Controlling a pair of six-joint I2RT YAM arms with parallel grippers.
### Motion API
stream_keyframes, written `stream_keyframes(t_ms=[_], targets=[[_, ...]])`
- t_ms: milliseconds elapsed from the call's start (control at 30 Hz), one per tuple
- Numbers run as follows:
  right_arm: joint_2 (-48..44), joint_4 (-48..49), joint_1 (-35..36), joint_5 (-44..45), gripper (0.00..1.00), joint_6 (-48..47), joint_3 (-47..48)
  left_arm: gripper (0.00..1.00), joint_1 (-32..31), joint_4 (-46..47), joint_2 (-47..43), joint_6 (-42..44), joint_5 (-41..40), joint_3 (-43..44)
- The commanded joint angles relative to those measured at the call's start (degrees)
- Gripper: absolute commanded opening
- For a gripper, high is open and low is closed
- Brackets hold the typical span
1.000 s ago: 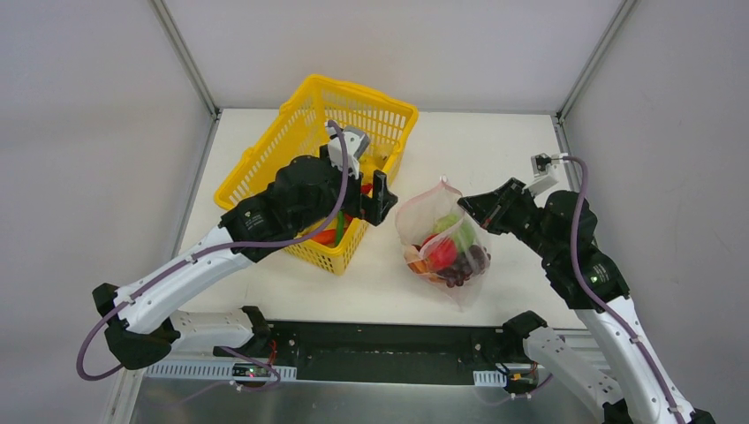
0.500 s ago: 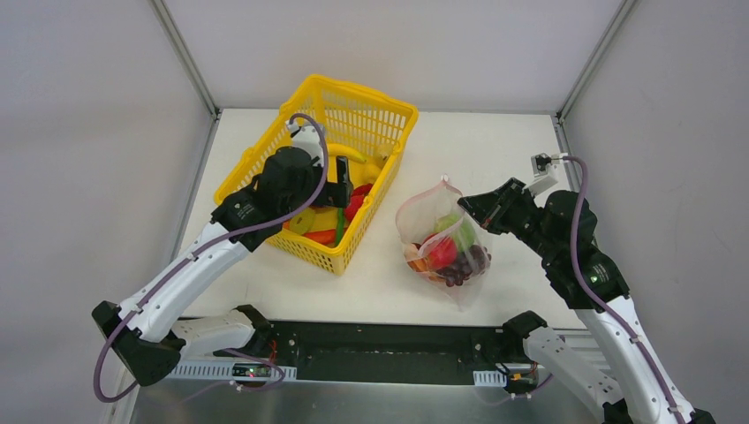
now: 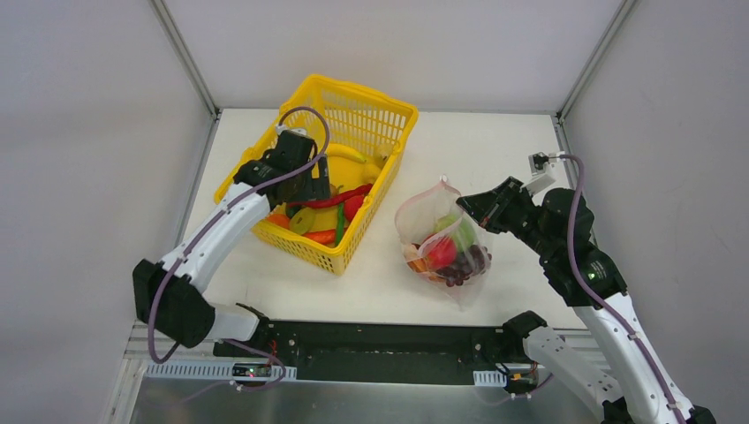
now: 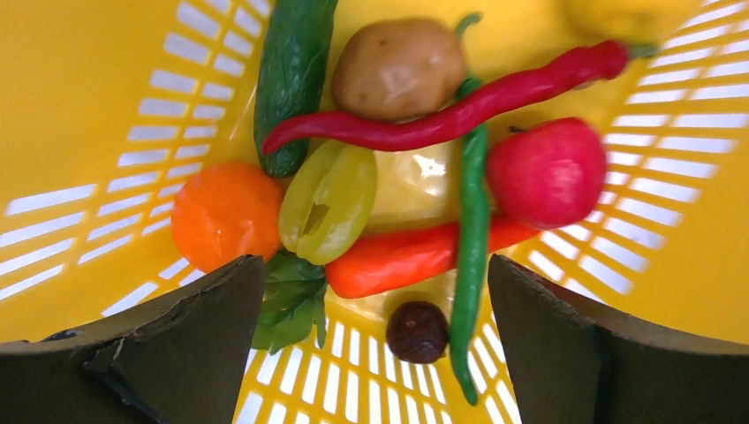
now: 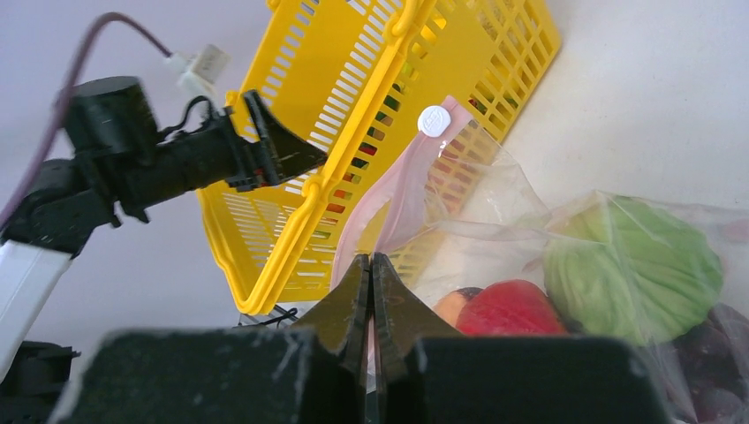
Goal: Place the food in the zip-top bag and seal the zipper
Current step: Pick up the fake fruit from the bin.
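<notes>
The clear zip-top bag stands on the table, right of the basket. It holds food: a green cabbage, a red tomato and dark grapes. My right gripper is shut on the bag's mouth edge, pinching the pink zipper below its white slider. My left gripper hangs open inside the yellow basket, empty. Below it lie more food: a dark brown ball, a carrot, a green bean, a red fruit and an orange.
The basket also holds a red chili, a potato, a cucumber, a pale green slice and a leafy sprig. Its lattice walls close in on both sides of the left gripper. White walls ring the table.
My left arm swung left, away from the gap between basket and bag, and lowered its open gripper into the basket. The right arm and bag have stayed put.
</notes>
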Motion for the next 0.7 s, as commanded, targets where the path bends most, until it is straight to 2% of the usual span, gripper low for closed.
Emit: stream_keyframes(t_ms=[0,200,267,400,500,667], targets=[[-0.74,3.27,-0.25,0.09,0.02,0.61,1.22,0.99,2.4,-4.28,6.73,0.26,3.02,1.53],[-1.11,2.65,-0.27,0.95,0.03,-0.01,1.5,0.97,4.16,-2.54,13.48,3.22,5.41,-0.46],[-0.91,2.65,-0.28,0.72,0.03,0.04,1.45,0.95,5.53,-0.44,16.02,3.83,6.93,-1.24],[-0.68,2.34,-0.25,0.3,0.03,0.07,1.58,0.88,6.31,-3.2,20.55,6.15,7.69,1.55],[-0.91,2.31,-0.3,0.91,0.03,0.01,1.5,0.83,6.31,-5.25,21.52,6.71,7.31,1.57],[-0.4,2.36,-0.24,0.89,0.03,-0.04,1.41,0.83,6.31,-5.26,20.5,8.53,9.9,-1.49]])
